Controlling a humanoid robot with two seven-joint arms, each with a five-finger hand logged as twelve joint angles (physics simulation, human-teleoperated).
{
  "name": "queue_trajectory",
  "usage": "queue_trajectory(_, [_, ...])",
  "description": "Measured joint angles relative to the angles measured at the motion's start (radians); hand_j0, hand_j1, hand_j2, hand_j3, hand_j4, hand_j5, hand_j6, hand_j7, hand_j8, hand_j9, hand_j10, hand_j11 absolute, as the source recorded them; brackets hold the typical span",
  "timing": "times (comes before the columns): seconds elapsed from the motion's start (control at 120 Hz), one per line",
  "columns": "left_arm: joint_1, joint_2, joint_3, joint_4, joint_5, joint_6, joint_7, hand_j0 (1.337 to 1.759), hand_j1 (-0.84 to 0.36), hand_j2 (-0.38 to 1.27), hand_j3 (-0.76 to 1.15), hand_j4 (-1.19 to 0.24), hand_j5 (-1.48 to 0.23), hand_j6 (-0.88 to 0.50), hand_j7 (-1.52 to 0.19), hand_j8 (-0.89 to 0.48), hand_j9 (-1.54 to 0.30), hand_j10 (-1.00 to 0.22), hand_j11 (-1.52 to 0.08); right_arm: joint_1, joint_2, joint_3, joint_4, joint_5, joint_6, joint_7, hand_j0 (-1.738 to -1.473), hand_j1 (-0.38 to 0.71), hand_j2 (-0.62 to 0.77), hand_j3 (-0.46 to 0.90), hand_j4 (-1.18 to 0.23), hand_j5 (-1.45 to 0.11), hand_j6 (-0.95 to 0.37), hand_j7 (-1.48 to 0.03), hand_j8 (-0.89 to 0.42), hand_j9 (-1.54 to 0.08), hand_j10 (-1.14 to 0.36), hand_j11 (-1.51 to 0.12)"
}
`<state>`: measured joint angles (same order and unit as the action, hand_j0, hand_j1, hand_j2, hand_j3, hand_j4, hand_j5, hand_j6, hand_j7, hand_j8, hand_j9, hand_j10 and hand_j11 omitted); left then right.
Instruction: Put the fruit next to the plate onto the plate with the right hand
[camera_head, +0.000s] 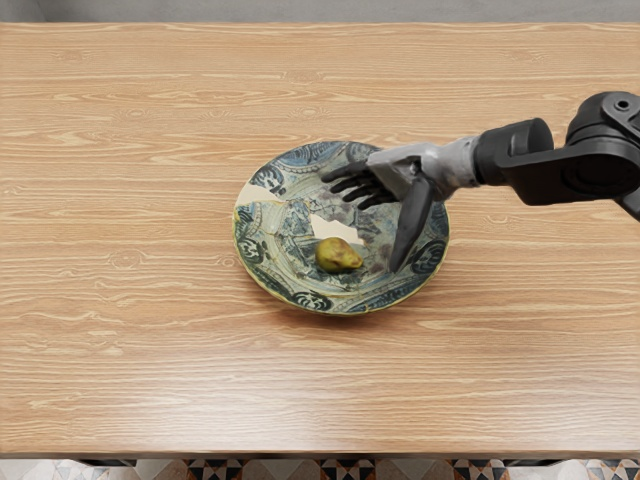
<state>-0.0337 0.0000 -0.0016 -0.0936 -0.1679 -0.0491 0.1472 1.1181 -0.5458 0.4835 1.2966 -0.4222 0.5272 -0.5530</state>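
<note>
A small yellow-green pear (338, 255) lies on the blue-patterned plate (270, 180), near its middle front. My right hand (372, 200) hovers over the plate's right half, a little above and to the right of the pear. Its fingers are spread and hold nothing; the thumb (410, 232) points down toward the plate. The right arm (560, 160) comes in from the right edge. No left arm shows.
The plate sits near the centre of a wide wooden table (130, 340). The table's front edge runs along the bottom of the view, with a patterned floor (300, 470) below it.
</note>
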Motion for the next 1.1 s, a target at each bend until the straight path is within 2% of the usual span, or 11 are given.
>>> queue_trajectory(0.25, [0.000, 0.000, 0.000, 0.000, 0.000, 0.000, 0.000, 1.658, 0.32, 0.00, 0.00, -0.02, -0.03, -0.02, -0.03, -0.02, -0.03, -0.02, -0.03, -0.114, -0.057, 0.098, 0.001, 0.159, 0.076, 0.020, -1.658, -0.33, 0.00, 0.00, -0.01, -0.02, -0.01, -0.02, -0.01, -0.02, -0.01, -0.02])
queue_trajectory(0.367, [0.000, 0.000, 0.000, 0.000, 0.000, 0.000, 0.000, 1.658, 0.32, 0.00, 0.00, -0.02, -0.03, -0.02, -0.03, -0.02, -0.03, -0.02, -0.03, -0.173, -0.081, 0.150, -0.001, 0.206, 0.081, 0.049, -1.658, -0.34, 0.00, 0.00, -0.01, -0.01, -0.01, -0.01, -0.01, -0.01, -0.01, -0.01])
queue_trajectory(0.483, [0.000, 0.000, 0.000, 0.000, 0.000, 0.000, 0.000, 1.658, 0.32, 0.00, 0.00, -0.02, -0.03, -0.02, -0.03, -0.02, -0.03, -0.02, -0.03, -0.208, -0.135, 0.168, -0.003, 0.291, 0.083, 0.062, -1.658, -0.34, 0.00, 0.00, 0.00, -0.01, 0.00, -0.01, 0.00, -0.01, 0.00, -0.01])
queue_trajectory(0.825, [0.000, 0.000, 0.000, 0.000, 0.000, 0.000, 0.000, 1.658, 0.32, 0.00, 0.00, -0.02, -0.03, -0.02, -0.03, -0.02, -0.03, -0.02, -0.03, -0.321, -0.319, 0.176, -0.004, 0.458, 0.084, 0.067, -1.658, -0.35, 0.00, 0.00, 0.00, 0.00, 0.00, 0.00, 0.00, 0.00, 0.00, 0.00])
queue_trajectory(1.1, [0.000, 0.000, 0.000, 0.000, 0.000, 0.000, 0.000, 1.658, 0.32, 0.00, 0.00, -0.02, -0.03, -0.02, -0.03, -0.02, -0.03, -0.02, -0.03, -0.348, -0.362, 0.176, -0.005, 0.500, 0.084, 0.067, -1.658, -0.35, 0.00, 0.00, 0.00, 0.00, 0.00, 0.00, 0.00, 0.00, 0.00, 0.00])
